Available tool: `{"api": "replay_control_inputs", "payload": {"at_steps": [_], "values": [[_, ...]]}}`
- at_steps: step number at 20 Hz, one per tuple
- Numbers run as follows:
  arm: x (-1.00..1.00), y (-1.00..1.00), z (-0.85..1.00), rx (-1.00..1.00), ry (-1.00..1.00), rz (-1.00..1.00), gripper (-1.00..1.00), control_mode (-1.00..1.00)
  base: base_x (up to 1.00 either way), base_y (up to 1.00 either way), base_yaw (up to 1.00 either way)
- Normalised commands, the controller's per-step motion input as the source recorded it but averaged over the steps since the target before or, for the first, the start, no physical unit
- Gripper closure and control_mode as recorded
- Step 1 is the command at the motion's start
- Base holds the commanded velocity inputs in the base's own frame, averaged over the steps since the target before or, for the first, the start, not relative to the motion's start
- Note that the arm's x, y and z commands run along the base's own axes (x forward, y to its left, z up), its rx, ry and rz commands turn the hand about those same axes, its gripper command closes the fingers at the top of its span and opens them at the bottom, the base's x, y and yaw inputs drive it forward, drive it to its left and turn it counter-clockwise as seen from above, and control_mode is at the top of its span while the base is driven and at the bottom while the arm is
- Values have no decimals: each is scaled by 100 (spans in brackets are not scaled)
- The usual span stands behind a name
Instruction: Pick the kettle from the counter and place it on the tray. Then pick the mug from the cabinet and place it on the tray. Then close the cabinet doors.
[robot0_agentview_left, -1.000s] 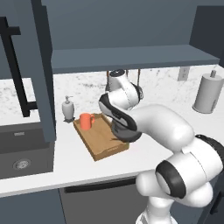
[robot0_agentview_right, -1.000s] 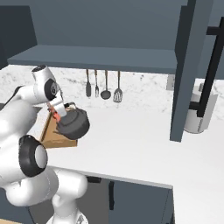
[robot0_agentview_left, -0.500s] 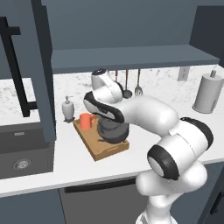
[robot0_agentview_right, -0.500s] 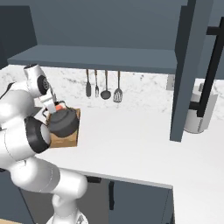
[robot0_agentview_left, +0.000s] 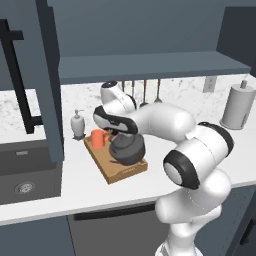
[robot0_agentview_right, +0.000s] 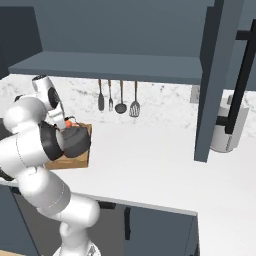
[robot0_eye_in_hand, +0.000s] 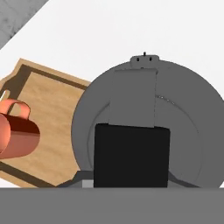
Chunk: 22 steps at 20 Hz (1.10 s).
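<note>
Left base view shows the white arm bent over to its left, the gripper (robot0_agentview_left: 121, 136) pointing down and closed on the arched handle of the squat dark grey kettle (robot0_agentview_left: 127, 149). This kettle is over the light-brown wooden tray (robot0_agentview_left: 109, 170), beside the small orange mug (robot0_agentview_left: 98, 138), on the plain white worktop (robot0_agentview_left: 75, 180).

The squat round dark grey kettle (robot0_agentview_left: 127, 148) is looking matt; the rectangular light-brown wooden tray (robot0_agentview_left: 107, 170) is showing smooth grain.
</note>
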Motion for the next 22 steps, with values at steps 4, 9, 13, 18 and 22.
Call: {"api": "replay_control_inputs", "payload": {"at_steps": [4, 9, 13, 18, 22], "values": [[24, 13, -11, 9, 0, 0, 100, -100, 0, 0, 0], [10, 21, -13, 10, 0, 2, 100, -100, 0, 0, 0], [13, 19, -31, 7, 0, 0, 100, -100, 0, 0, 0], [16, 7, -41, 7, 0, 0, 100, -100, 0, 0, 0], [-7, -8, -33, 15, -8, 0, 100, -100, 0, 0, 0]]}}
